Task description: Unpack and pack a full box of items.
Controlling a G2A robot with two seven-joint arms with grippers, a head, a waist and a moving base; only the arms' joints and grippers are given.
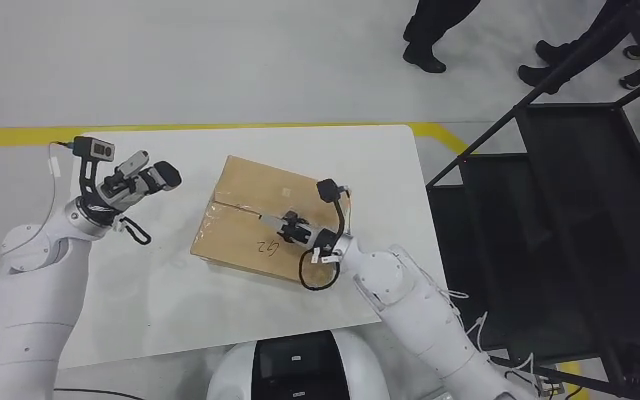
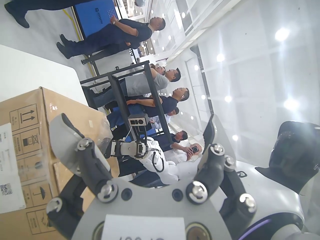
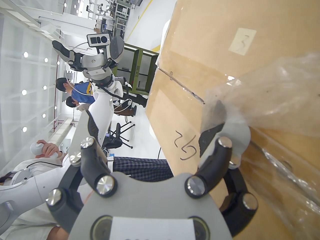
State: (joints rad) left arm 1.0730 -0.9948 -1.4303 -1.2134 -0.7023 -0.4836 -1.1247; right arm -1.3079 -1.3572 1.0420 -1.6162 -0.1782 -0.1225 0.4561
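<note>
A closed cardboard box (image 1: 250, 205) lies in the middle of the white table (image 1: 150, 290), with a mark written on its top and a taped centre seam (image 3: 180, 84). My right gripper (image 1: 272, 219) rests over the box top near that seam, open (image 3: 152, 128). One of its fingers (image 3: 220, 131) lies on the cardboard under a loose, crumpled strip of clear tape (image 3: 270, 96). My left gripper (image 1: 160, 178) hangs open above the table, left of the box and apart from it. Nothing sits between its fingers (image 2: 67, 136), and the box's side (image 2: 27, 126) with its labels is close by.
A black metal rack (image 1: 540, 200) stands just off the table's right edge. Several people stand on the floor beyond the table. Bare table surface lies in front of the box and to its left.
</note>
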